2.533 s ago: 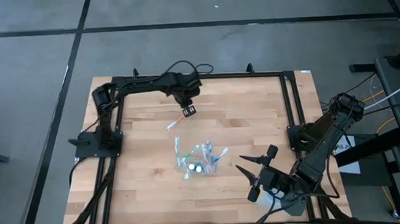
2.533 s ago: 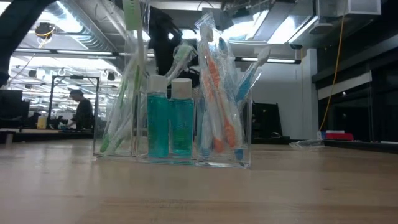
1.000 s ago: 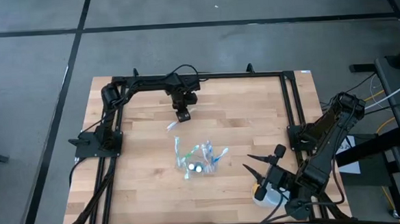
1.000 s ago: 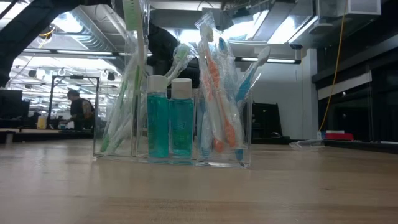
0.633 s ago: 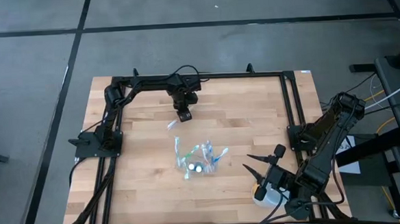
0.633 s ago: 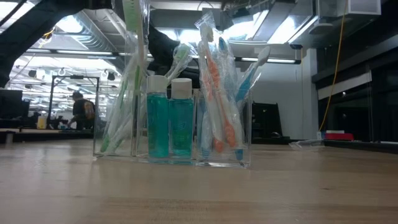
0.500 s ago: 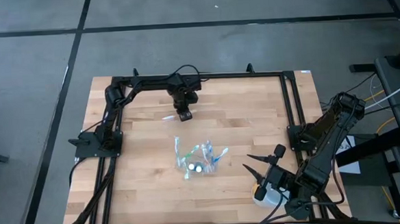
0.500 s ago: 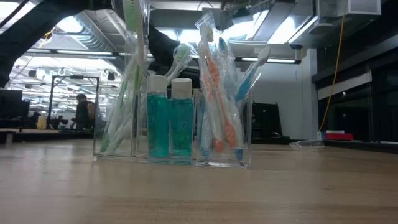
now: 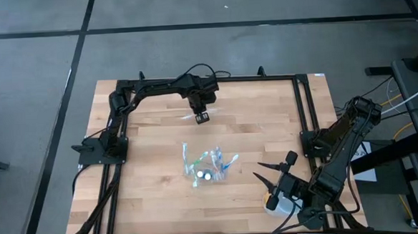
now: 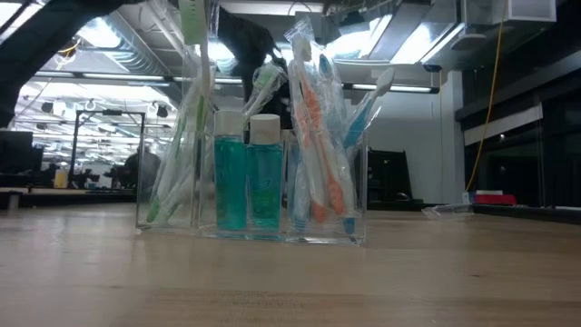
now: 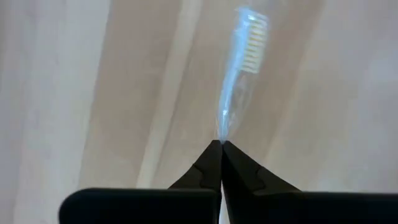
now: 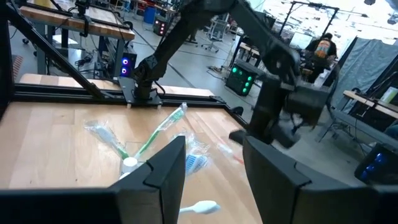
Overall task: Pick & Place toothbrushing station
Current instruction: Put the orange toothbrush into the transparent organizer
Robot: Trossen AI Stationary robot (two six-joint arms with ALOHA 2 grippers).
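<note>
Your left tool sits over the far part of the worktop, near the rear frame rail. In the left wrist view its tips are pressed together, pinching the end of a wrapped toothbrush; the clear wrapper and pale bristle head stick out beyond the tips, with blurred worktop behind.

The toothbrushing station stands upright near the middle of the worktop, well apart from both tools. From the low view you can see the clear holder divided into compartments: green brushes at one end, two teal bottles with white caps in the middle, orange and blue wrapped brushes at the other end.

Your right tool waits at the near right part of the worktop, fingers spread and holding nothing. Its wrist view looks between its own fingers towards the station and the left arm beyond.

A person shows in the room behind.
</note>
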